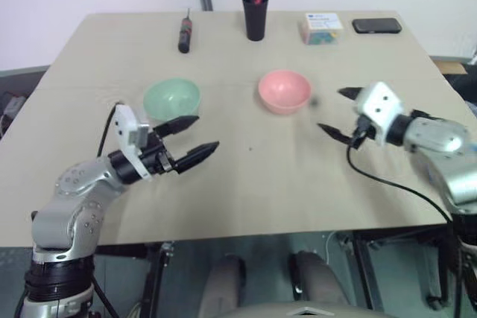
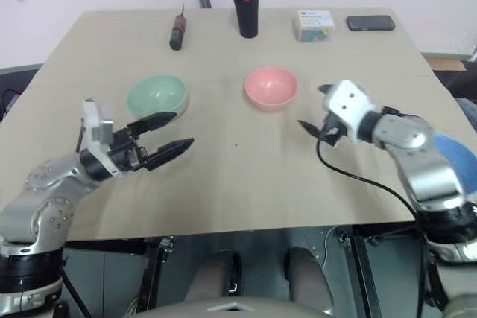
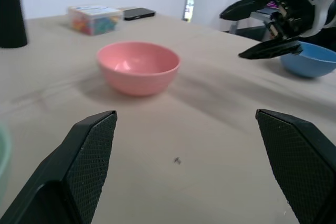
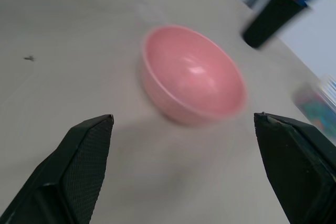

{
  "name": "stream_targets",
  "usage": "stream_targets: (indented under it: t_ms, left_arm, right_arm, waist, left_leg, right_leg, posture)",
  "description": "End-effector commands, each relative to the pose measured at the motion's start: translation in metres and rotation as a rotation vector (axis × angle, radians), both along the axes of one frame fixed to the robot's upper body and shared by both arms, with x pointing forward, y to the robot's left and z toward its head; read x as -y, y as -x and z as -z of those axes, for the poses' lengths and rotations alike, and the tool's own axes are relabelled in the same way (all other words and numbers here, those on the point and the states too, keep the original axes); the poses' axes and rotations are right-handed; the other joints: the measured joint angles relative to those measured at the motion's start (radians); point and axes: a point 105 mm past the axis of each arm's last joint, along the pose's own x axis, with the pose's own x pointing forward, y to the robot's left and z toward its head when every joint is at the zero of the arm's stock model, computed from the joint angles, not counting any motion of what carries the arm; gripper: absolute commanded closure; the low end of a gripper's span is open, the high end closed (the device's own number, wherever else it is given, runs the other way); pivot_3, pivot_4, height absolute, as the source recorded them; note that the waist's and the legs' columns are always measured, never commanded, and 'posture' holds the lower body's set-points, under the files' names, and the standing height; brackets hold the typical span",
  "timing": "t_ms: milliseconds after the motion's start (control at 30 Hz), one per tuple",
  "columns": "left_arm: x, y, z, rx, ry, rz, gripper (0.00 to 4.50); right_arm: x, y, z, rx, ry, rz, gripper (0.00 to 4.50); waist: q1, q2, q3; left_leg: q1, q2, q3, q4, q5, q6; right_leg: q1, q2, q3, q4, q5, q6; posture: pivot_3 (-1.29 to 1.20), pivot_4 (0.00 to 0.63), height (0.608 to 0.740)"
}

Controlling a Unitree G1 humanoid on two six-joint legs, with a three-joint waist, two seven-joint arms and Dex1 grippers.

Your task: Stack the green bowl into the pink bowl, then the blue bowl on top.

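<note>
- Left gripper point(image 1: 190, 140), lower left of frame, hovers with fingers spread, empty, just below green bowl point(image 1: 171, 98).
- Right gripper point(image 1: 339, 113), spread, empty, beside pink bowl point(image 1: 284, 91).

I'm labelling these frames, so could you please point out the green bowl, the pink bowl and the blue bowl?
green bowl point(image 1: 171, 98), left eye view, inner hollow.
pink bowl point(image 1: 284, 90), left eye view, inner hollow.
blue bowl point(image 3: 311, 60), left wrist view, outer wall beside the right claw.
</note>
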Motion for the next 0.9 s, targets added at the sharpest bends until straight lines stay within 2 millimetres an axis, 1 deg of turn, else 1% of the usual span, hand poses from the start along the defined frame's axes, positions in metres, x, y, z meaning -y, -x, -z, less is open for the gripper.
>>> stream_targets:
  t_ms: [33, 133, 267, 300, 333, 400, 500, 533, 567, 600, 633, 700, 767, 833, 900]
  left_arm:
    - [-0.004, 0.009, -0.011, 0.063, -0.029, -0.021, 0.02]
    - [-0.012, 0.016, -0.01, 0.059, -0.046, -0.043, 0.02]
    - [-0.018, 0.022, -0.013, 0.065, -0.059, -0.065, 0.02]
    - [-0.019, 0.024, -0.014, 0.067, -0.061, -0.07, 0.0]
    - [-0.019, 0.025, -0.014, 0.068, -0.062, -0.073, 0.0]
    - [-0.02, 0.027, -0.015, 0.073, -0.065, -0.081, 0.0]
    - [-0.021, 0.03, -0.017, 0.078, -0.062, -0.095, 0.0]
    - [-0.021, 0.031, -0.017, 0.078, -0.061, -0.097, 0.0]
    - [-0.021, 0.031, -0.016, 0.078, -0.061, -0.099, 0.0]
    - [-0.021, 0.032, -0.016, 0.077, -0.06, -0.1, 0.0]
    - [-0.021, 0.032, -0.015, 0.077, -0.058, -0.101, 0.0]
    - [-0.02, 0.032, -0.015, 0.076, -0.056, -0.102, 0.0]
    - [-0.019, 0.032, -0.014, 0.076, -0.053, -0.101, 0.0]
    - [-0.02, 0.031, -0.013, 0.076, -0.052, -0.101, 0.0]
    - [-0.02, 0.03, -0.013, 0.076, -0.051, -0.102, 0.0]
  right_arm:
    - [-0.026, -0.02, -0.003, 0.057, 0.081, -0.11, 0.0]
    - [-0.037, -0.041, 0.005, 0.056, 0.156, -0.147, 0.0]
    - [-0.042, -0.061, 0.013, 0.035, 0.206, -0.157, 0.0]
    - [-0.042, -0.064, 0.015, 0.029, 0.217, -0.155, 0.53]
    - [-0.042, -0.067, 0.017, 0.02, 0.229, -0.157, 0.83]
    - [-0.042, -0.07, 0.019, 0.012, 0.244, -0.166, 1.73]
    - [-0.044, -0.072, 0.017, 0.01, 0.254, -0.189, 3.09]
    - [-0.045, -0.073, 0.015, 0.012, 0.251, -0.194, 3.45]
    - [-0.046, -0.073, 0.014, 0.018, 0.253, -0.2, 4.11]
    - [-0.046, -0.073, 0.012, 0.022, 0.255, -0.204, 4.29]
    - [-0.047, -0.073, 0.011, 0.026, 0.255, -0.209, 4.42]
    - [-0.046, -0.072, 0.006, 0.045, 0.255, -0.224, 4.42]
    - [-0.042, -0.065, 0.002, 0.043, 0.26, -0.255, 4.42]
    - [-0.031, -0.051, -0.001, 0.015, 0.282, -0.3, 4.42]
    - [-0.016, -0.029, 0.001, -0.04, 0.32, -0.34, 4.42]
  waist:
    - [0.0, 0.0, 0.0]
    - [-0.001, 0.0, 0.001]
    - [0.001, -0.001, 0.001]
    - [0.0, -0.001, 0.001]
    - [-0.004, 0.0, 0.001]
    - [-0.005, 0.0, 0.001]
    - [-0.008, 0.0, 0.001]
    - [-0.009, 0.0, 0.001]
    - [-0.009, 0.0, 0.001]
    - [-0.01, 0.0, 0.001]
    - [-0.01, 0.0, 0.001]
    - [-0.009, 0.0, 0.001]
    - [-0.008, 0.001, 0.002]
    - [-0.004, 0.001, 0.002]
    - [0.006, 0.001, 0.002]
  left_leg:
    - [0.0, 0.0, 0.0, -0.001, 0.0, 0.0]
    - [-0.002, -0.001, -0.001, -0.001, 0.0, 0.0]
    - [-0.003, -0.002, -0.002, -0.001, 0.0, 0.0]
    - [-0.003, -0.002, -0.002, -0.001, 0.0, 0.0]
    - [-0.002, -0.002, -0.002, -0.001, 0.0, 0.0]
    - [-0.002, -0.002, -0.002, -0.001, 0.0, -0.001]
    - [-0.001, -0.001, -0.001, -0.001, 0.0, -0.001]
    - [-0.001, -0.001, -0.001, -0.001, 0.0, -0.001]
    - [0.0, -0.001, -0.001, -0.001, 0.0, -0.001]
    - [0.0, -0.001, -0.001, -0.001, 0.0, -0.001]
    - [0.0, -0.001, 0.0, -0.001, 0.0, -0.001]
    - [0.0, -0.001, 0.0, -0.001, 0.0, -0.001]
    - [0.0, -0.001, 0.0, -0.001, 0.0, -0.001]
    - [0.0, -0.001, 0.0, -0.001, 0.0, -0.001]
    - [0.0, -0.001, -0.001, -0.001, 0.0, -0.001]
  right_leg:
    - [-0.001, -0.001, 0.001, 0.0, 0.0, 0.0]
    - [-0.004, -0.001, 0.001, 0.001, 0.0, 0.0]
    - [-0.004, -0.003, 0.001, 0.001, 0.0, 0.0]
    - [-0.004, -0.003, 0.001, 0.002, 0.0, 0.0]
    - [-0.004, -0.003, 0.001, 0.002, 0.0, 0.0]
    - [-0.004, -0.003, 0.001, 0.004, 0.0, 0.0]
    - [-0.004, -0.003, 0.002, 0.005, 0.0, 0.0]
    - [-0.005, -0.003, 0.002, 0.005, 0.0, -0.001]
    - [-0.005, -0.003, 0.002, 0.007, 0.0, -0.001]
    - [-0.005, -0.003, 0.003, 0.007, 0.0, -0.001]
    - [-0.005, -0.003, 0.003, 0.008, 0.0, -0.001]
    - [-0.006, -0.003, 0.004, 0.009, 0.0, -0.001]
    - [-0.005, -0.003, 0.004, 0.009, 0.0, -0.001]
    - [-0.005, -0.003, 0.003, 0.009, 0.0, -0.001]
    - [-0.005, -0.003, 0.003, 0.008, 0.0, -0.001]
  posture:
    - [0.0, 0.15, 0.74]
    - [0.0, 0.15, 0.74]
    - [0.0, 0.15, 0.74]
    - [0.0, 0.15, 0.74]
    - [0.0, 0.15, 0.74]
    - [0.0, 0.15, 0.74]
    - [0.0, 0.15, 0.74]
    - [0.0, 0.15, 0.74]
    - [0.0, 0.15, 0.74]
    - [0.0, 0.15, 0.74]
    - [0.0, 0.15, 0.74]
    - [0.0, 0.15, 0.74]
    - [0.0, 0.15, 0.74]
    - [0.0, 0.15, 0.74]
    - [0.0, 0.15, 0.74]
